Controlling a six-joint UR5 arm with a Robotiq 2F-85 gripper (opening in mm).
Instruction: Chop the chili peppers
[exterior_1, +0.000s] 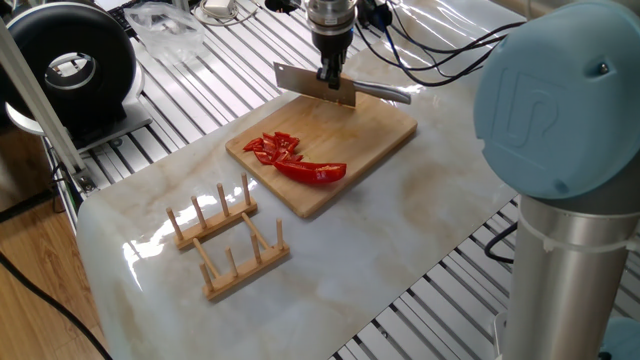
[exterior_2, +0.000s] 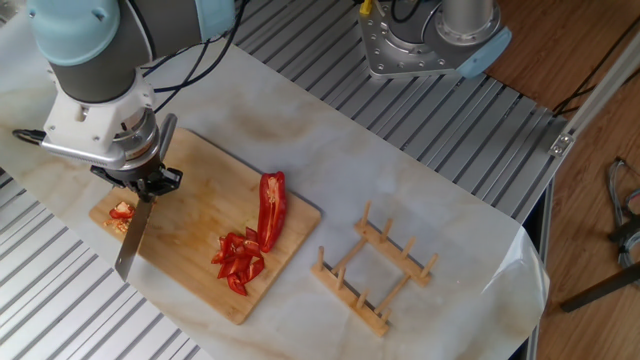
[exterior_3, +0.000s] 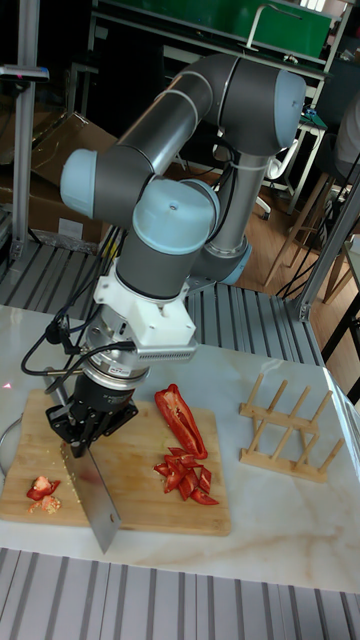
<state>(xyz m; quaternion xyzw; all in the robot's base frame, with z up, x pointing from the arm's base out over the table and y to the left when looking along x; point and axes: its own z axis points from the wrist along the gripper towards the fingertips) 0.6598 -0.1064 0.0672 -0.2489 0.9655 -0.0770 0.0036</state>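
Steel-bladed cleaver (exterior_2: 133, 238) sits clamped in my black two-finger gripper (exterior_2: 147, 185) above the wooden cutting board (exterior_2: 190, 225), while the glossy red chili peppers (exterior_2: 271, 207), one long half beside cut bits, lie mid-board.

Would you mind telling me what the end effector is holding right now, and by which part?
The end effector is holding a steel cleaver-style knife, gripped by the top edge of the blade, with the blade hanging over the wooden cutting board.
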